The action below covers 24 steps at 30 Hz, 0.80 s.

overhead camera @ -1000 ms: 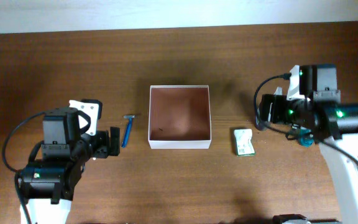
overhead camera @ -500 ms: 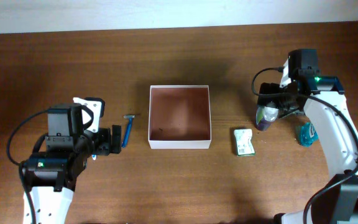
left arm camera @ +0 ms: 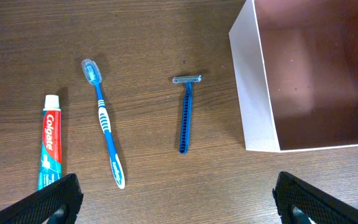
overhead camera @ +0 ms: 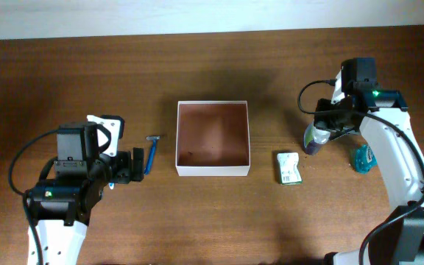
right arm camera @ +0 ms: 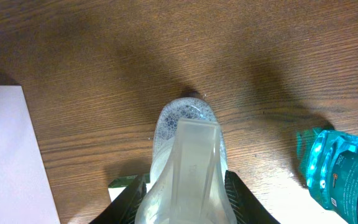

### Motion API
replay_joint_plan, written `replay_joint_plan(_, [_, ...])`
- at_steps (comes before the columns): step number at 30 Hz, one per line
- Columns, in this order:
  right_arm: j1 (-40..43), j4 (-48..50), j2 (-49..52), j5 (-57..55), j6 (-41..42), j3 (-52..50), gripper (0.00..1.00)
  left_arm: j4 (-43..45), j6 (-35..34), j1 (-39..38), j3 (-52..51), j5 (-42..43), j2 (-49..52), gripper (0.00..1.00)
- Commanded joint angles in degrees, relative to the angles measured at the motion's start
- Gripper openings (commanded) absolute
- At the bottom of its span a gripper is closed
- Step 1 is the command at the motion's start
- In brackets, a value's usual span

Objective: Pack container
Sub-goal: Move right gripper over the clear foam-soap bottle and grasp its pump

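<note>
Left arm (overhead camera: 57, 202) sits folded at the near left, wrist tilted steeply down. Left gripper (overhead camera: 135, 166) points right. Its fingers (left arm camera: 51, 199) show only as tips at the two bottom corners of the left wrist view, spread wide with nothing held between them. Right arm (overhead camera: 392, 158) comes from the near right and bends inward at the elbow. Right gripper (overhead camera: 319, 133) faces left and down. Right fingers (right arm camera: 244, 208) are pressed on both sides of a clear bottle (right arm camera: 188, 155).
</note>
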<state>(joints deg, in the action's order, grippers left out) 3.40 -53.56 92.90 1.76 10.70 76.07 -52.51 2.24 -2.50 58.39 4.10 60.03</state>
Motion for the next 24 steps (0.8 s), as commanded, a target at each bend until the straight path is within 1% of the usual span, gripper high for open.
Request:
replay_joint_plan(1, [0.0,-0.17,0.04,0.17,0.31,1.62,0.31,0.15,-0.55,-0.13,1.11,0.83,0.24,0.99])
replay_joint_plan(16, [0.0,0.31,0.04,0.15,0.09,2.38,0.31,0.15,-0.55,-0.13,1.11,0.83,0.24,0.99])
replay_joint_plan(18, [0.0,0.5,0.04,0.13,0.09,2.38,0.33,0.13,-0.55,-0.13,1.11,0.83,0.24,0.99])
replay_joint_plan(22, [0.0,0.94,0.04,-0.13,0.09,2.38,0.4,0.15,-0.55,-0.13,1.11,0.83,0.24,0.99])
replay_joint_plan(24, [0.0,1.4,0.04,-0.57,0.09,2.38,0.4,0.15,-0.55,-0.13,1.11,0.83,0.24,0.99])
